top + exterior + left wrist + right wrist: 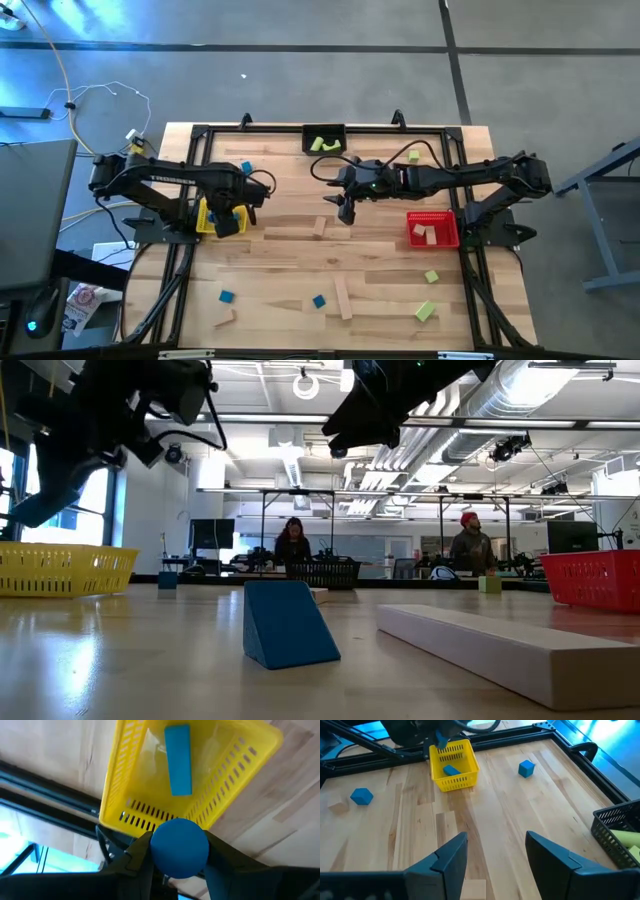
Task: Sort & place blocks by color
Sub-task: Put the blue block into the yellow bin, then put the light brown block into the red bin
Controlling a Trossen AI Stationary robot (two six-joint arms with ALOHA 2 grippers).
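My left gripper (233, 220) is shut on a round-faced blue block (179, 847) above the yellow bin (208, 218). A blue bar (179, 760) lies on the bin's floor. My right gripper (496, 845) is open and empty over the table's middle (347, 210), above a plain wood block (320, 226). Loose blue blocks (247, 168) (227, 297) (319, 301), green blocks (431, 276) (425, 311) and a wood bar (343, 298) lie on the table. In the low view a blue wedge (285, 622) and a wood bar (500, 650) lie near. My left gripper pinches the blue block by two opposite sides (156, 851) between its two fingers (135, 860). The fingers come from above, pointing down. The block is lifted clear, over the yellow bin's wall (150, 815).
A black bin (323, 140) with green blocks stands at the far edge's middle. A red bin (432, 228) with wood blocks stands at the right. A black frame (190, 260) runs around the tabletop. People sit in the room beyond the table (292, 540).
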